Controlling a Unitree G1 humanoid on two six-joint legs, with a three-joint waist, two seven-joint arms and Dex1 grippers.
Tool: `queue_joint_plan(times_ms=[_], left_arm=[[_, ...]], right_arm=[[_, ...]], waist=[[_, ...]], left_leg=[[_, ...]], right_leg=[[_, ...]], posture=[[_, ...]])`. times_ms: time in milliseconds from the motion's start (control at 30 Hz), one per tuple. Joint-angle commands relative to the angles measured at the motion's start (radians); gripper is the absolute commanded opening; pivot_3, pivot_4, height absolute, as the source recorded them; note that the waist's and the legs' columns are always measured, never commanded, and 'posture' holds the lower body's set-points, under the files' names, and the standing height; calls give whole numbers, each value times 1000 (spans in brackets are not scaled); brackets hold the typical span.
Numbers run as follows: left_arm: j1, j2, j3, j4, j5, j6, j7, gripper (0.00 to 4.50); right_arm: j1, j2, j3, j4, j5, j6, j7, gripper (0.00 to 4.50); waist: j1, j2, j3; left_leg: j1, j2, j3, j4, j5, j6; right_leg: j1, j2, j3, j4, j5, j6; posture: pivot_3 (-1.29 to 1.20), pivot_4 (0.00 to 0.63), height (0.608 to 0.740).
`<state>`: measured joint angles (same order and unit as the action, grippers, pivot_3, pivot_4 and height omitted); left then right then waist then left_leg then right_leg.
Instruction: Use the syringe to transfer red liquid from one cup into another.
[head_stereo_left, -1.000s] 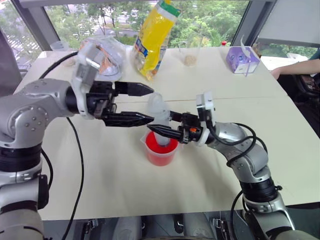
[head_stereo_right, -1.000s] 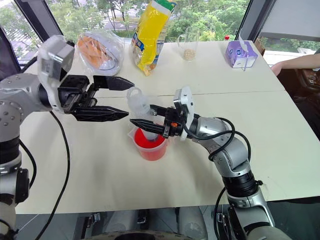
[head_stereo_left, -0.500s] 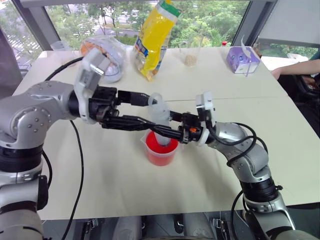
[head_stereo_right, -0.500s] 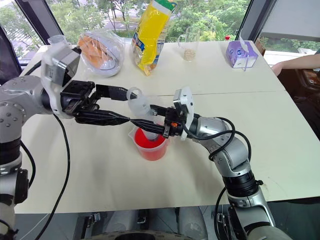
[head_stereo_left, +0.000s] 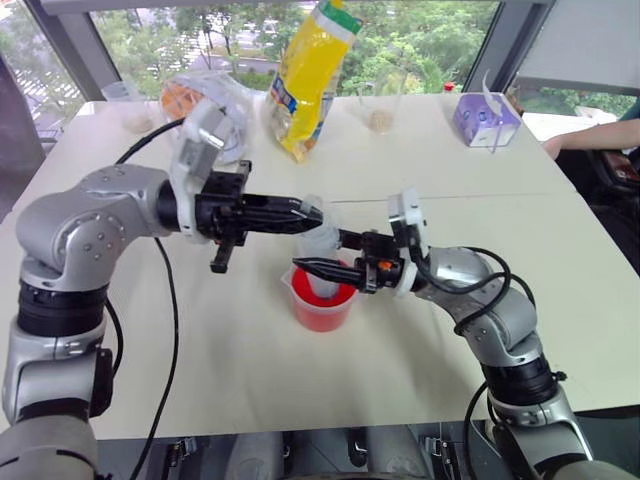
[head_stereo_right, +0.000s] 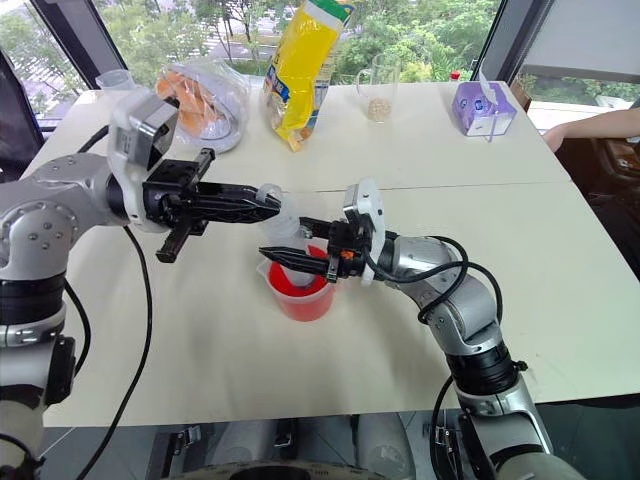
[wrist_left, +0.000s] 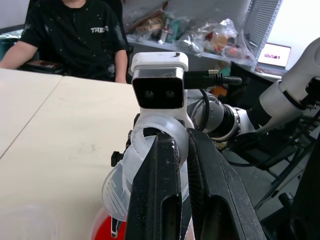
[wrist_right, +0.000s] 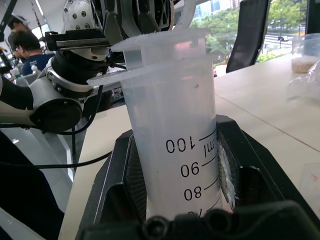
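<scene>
A pale table (head_stereo_left: 250, 380) stands by windows with trees outside. The syringe (head_stereo_left: 318, 243) stands nearly upright over the beaker (head_stereo_left: 322, 300) of red liquid (head_stereo_left: 322, 310), barrel reading "100 ml". The right gripper (head_stereo_left: 308, 268) is clamped on the barrel; the left gripper (head_stereo_left: 312, 213) is closed at its plunger top.

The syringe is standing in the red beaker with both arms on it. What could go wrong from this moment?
1. The left end effector is shut on the plunger top while the right end effector clamps the syringe barrel. An off-axis pull could tilt the syringe or make it slip.
2. The beaker stands free on the table, holding red liquid; a sideways push might tip it and spill.
</scene>
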<state>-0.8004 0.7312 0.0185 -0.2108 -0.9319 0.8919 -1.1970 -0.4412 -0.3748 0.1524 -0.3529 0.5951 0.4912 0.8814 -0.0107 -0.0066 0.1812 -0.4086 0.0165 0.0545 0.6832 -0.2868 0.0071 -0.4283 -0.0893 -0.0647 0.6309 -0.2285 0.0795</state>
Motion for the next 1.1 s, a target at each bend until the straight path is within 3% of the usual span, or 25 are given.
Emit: queue_joint_plan(times_ms=[33, 1100], left_arm=[[-64, -6, 26, 2, -10, -12, -4, 19], [-188, -15, 68, 93, 11, -35, 2, 19]], right_arm=[[10, 3, 13, -3, -7, -11, 6, 1492], [20, -4, 23, 22, -8, -39, 18, 1492]], waist=[[0, 0, 0], [0, 0, 0]], left_leg=[[0, 0, 0, 0, 0, 0], [0, 0, 0, 0, 0, 0]], right_leg=[[0, 0, 0, 0, 0, 0], [0, 0, 0, 0, 0, 0]], posture=[[0, 150, 740], [0, 150, 740]])
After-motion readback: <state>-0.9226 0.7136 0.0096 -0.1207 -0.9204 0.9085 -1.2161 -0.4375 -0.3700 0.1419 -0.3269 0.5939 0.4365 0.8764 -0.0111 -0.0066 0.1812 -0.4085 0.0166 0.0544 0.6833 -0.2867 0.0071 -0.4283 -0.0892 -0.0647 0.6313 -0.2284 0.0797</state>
